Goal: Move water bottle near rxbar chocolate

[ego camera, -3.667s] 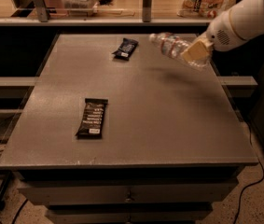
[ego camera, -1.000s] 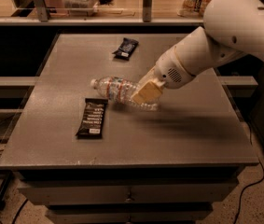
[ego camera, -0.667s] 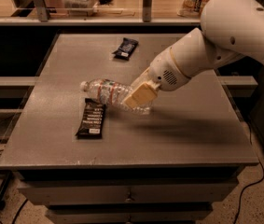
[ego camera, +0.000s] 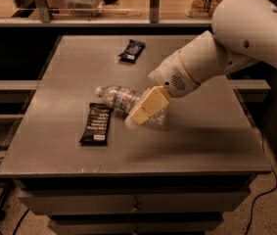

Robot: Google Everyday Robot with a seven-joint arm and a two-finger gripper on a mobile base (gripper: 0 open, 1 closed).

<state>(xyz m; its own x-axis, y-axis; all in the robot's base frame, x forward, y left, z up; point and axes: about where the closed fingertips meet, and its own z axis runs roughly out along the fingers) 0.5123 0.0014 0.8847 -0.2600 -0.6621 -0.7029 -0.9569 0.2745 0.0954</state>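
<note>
Holds the open gripper over the water bottle [ego camera: 118,97], low over the middle of the table [ego camera: 206,136], with the tan fingers [ego camera: 152,101] spread over the bottle's base end and crinkled plastic showing just past them. Reaches in from the right on a white arm [ego camera: 211,58] slanting down from the upper right corner. Has the released bottle lying nearly flat, long axis running right to left and a little away from the camera, white cap leading at the left end, label band clear of the fingers. Has it resting on the tabletop, the gripper hanging just above it. Finds the rxbar chocolate [ego camera: 96,124] to the left of the gripper and nearer the camera, flat on the table, long axis roughly front to back, white patch at the near end. Lies almost crosswise to the bottle, then, with the cap just beside the bar's far right corner. By that reading, needs hardly any more travel: only a backing away of the gripper, with care against rolling the bottle. Has a second, shorter black packet [ego camera: 131,50] well apart near the far edge, out of the way.
</note>
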